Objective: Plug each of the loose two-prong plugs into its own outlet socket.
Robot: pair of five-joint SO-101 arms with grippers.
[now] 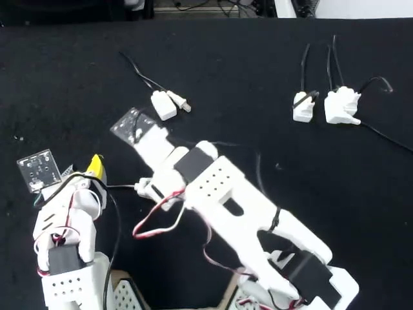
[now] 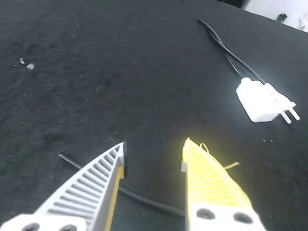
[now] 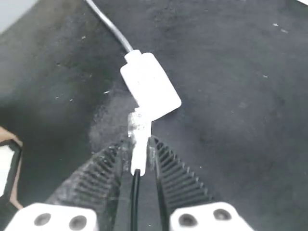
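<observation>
Between the dark ribbed fingers of the right claw point(image 3: 138, 144) a white plug point(image 3: 139, 126) is clamped, and its black cord point(image 3: 135, 192) is led back between them. Just ahead of the tips, the plug's nose is pressed against a white socket block point(image 3: 150, 91); the prongs are hidden. A pale lead point(image 3: 108, 24) is carried on beyond the block.

The left claw point(image 2: 154, 144) is held apart, one finger white and one yellow, with nothing gripped, low over the black cloth tabletop point(image 2: 96, 72), which is flecked with lint. A thin black cable point(image 2: 144, 202) is laid across under its tips. Farther ahead, on the yellow finger's side, a loose plug point(image 2: 279, 101) with two bare prongs is seen touching a second socket block point(image 2: 252, 103).

Well beyond, a small white connector point(image 1: 303, 106) and a larger white connector point(image 1: 342, 104) are set near each other. The right arm point(image 1: 245, 206) is stretched across the table between them and the left claw. Past the table's far edge, a strip of floor point(image 1: 193, 6) with cables is glimpsed.
</observation>
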